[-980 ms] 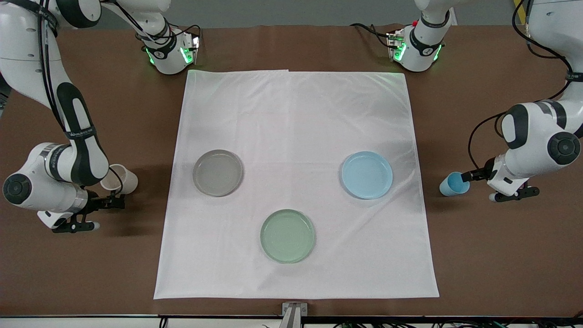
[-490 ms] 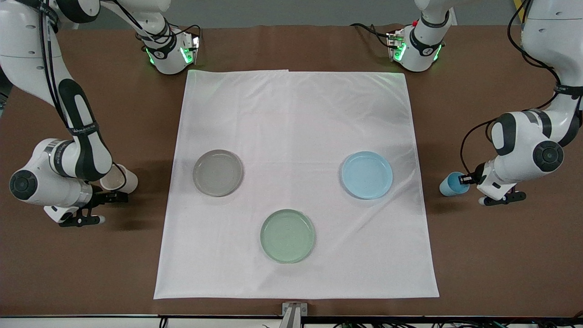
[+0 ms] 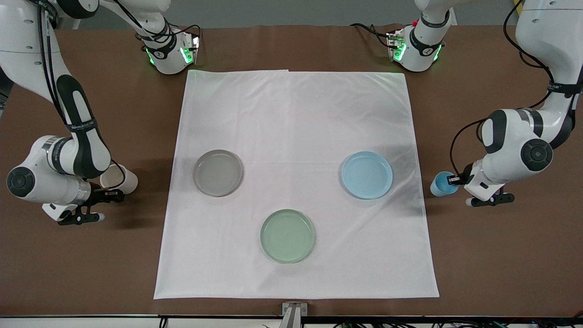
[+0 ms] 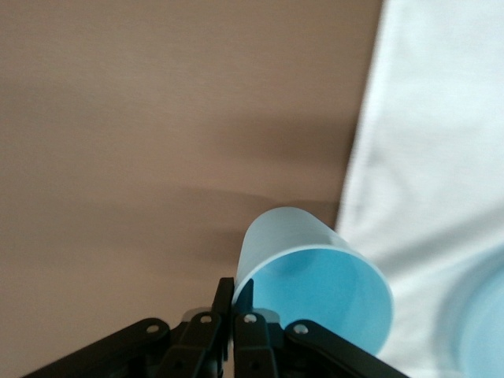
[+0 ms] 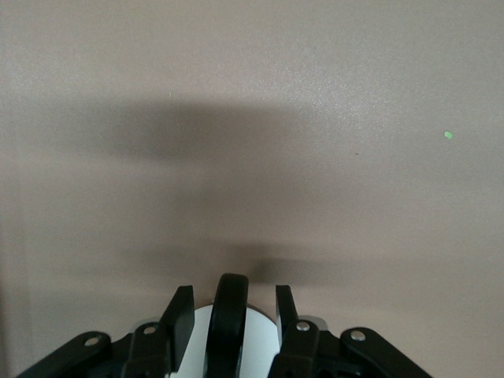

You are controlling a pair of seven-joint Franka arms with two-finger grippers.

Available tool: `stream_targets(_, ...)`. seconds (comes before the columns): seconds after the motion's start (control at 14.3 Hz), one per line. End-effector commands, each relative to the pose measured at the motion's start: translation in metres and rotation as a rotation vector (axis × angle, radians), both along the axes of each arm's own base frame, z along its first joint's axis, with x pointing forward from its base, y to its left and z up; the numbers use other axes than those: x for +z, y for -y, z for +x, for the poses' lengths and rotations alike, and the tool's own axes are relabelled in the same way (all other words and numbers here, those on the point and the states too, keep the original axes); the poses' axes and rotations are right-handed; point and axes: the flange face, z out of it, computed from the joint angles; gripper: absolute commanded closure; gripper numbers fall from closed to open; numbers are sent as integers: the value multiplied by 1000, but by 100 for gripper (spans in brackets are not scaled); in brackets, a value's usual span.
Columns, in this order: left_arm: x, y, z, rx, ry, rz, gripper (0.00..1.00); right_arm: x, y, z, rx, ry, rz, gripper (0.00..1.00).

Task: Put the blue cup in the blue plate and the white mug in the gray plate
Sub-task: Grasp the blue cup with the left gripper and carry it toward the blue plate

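Observation:
My left gripper [image 3: 454, 180] is shut on the rim of the blue cup [image 3: 442, 184], holding it tilted over the brown table beside the cloth's edge. In the left wrist view the gripper [image 4: 235, 290] pinches the cup's [image 4: 315, 276] wall. The blue plate [image 3: 367, 175] lies on the cloth toward the left arm's end. My right gripper [image 3: 115, 195] is at the white mug [image 3: 120, 179], which sits on the brown table. In the right wrist view its gripper [image 5: 232, 303] is open, with the fingers [image 5: 179, 313] on either side of the mug's dark handle [image 5: 228, 319]. The gray plate [image 3: 217, 173] lies on the cloth near the mug.
A pale green plate [image 3: 288, 236] lies on the white cloth [image 3: 296, 118], nearer the front camera than the other two plates. Both arm bases [image 3: 171, 52] stand at the table's back edge.
My left gripper has carried the blue cup toward the cloth and the blue plate. My right arm has shifted slightly by the white mug, which stays in place.

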Motion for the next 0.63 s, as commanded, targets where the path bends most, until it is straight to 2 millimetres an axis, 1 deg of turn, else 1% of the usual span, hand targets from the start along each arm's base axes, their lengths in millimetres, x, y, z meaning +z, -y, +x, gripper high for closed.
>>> stream_targets(0.0,21,55,-8,42,-5,2,100,6,0,-9,9,-2,11,61)
stream_targets(0.21,26,117,-15,90,-1,-15,100,8,0,-8,10,-1,10,76)
stream_targets(0.28,22,141,-21,111,-10,-13,100,9,-1,-7,12,2,9,81)
stream_targets(0.35,13,155,-24,139,-19,-16,100,14,-1,-6,13,8,8,86)
stream_targets(0.42,8,166,-27,156,-24,-14,100,22,-2,-5,16,7,9,91)
stream_targets(0.49,2,180,-29,158,-29,-17,100,33,-6,-3,21,2,10,94)
stream_targets(0.56,-3,197,-32,162,-37,-20,99,55,-19,-1,29,-4,11,95)
